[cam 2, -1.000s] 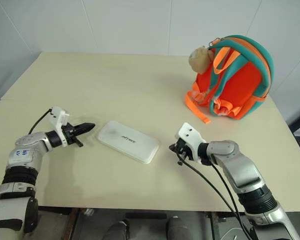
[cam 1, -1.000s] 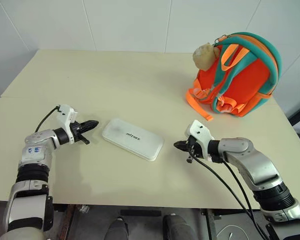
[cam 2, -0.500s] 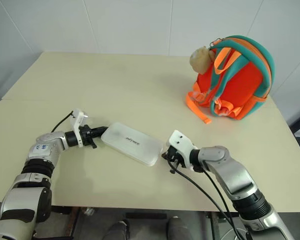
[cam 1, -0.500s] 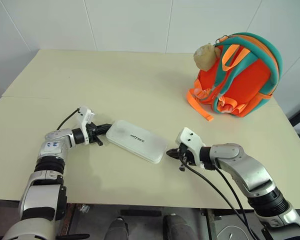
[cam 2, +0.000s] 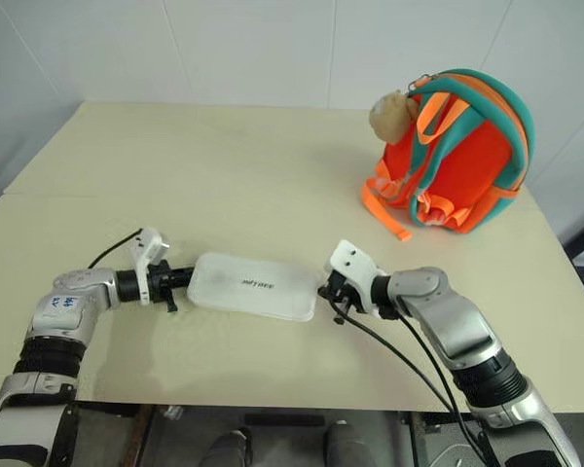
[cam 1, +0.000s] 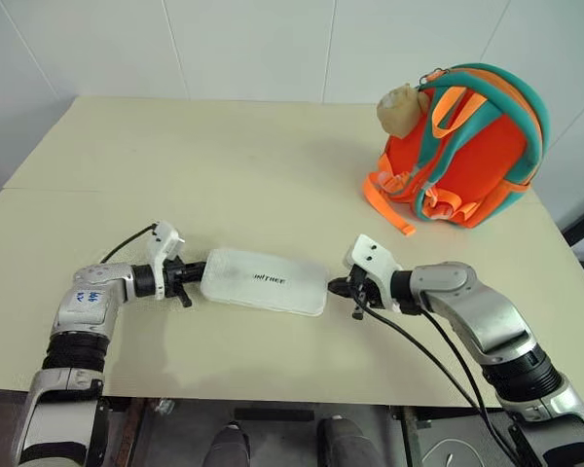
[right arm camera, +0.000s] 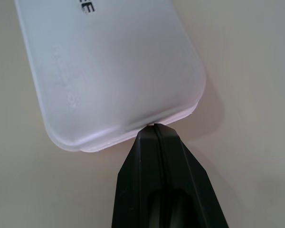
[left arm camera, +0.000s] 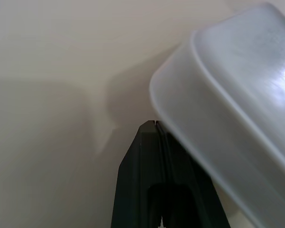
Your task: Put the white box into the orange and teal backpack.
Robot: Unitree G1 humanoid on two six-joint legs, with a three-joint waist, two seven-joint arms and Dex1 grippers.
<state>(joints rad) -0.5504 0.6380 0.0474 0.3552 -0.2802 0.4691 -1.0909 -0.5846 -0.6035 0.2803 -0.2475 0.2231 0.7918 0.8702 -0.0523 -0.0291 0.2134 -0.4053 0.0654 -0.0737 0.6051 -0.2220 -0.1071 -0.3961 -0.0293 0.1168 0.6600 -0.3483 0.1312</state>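
1. Nearest the robot, the left gripper (cam 1: 193,271) has its two black fingers pressed together with nothing between them; the tips sit against the left short end of the white box (cam 1: 264,281).
2. The right gripper (cam 1: 337,286) is likewise closed on nothing, its joined tips meeting the rim of the box's right short end, as the right wrist view shows closely.
3. The box is thus being turned straight by the two closed grippers pushing at its ends, not clamped inside either one. It sits low over the near part of the cream table (cam 1: 224,165), lettering up; whether it rests on the surface or is just lifted I cannot tell, though the left wrist view suggests that end is slightly raised.
4. Far back on the right stands the orange and teal backpack (cam 1: 467,146), upright, with a beige plush toy (cam 1: 399,107) at its top. It is well apart from the box, and no opening can be made out.
5. Judged from this, the task is at an early stage: the box is still being straightened, while the lift, the carry across the table and the insertion remain.
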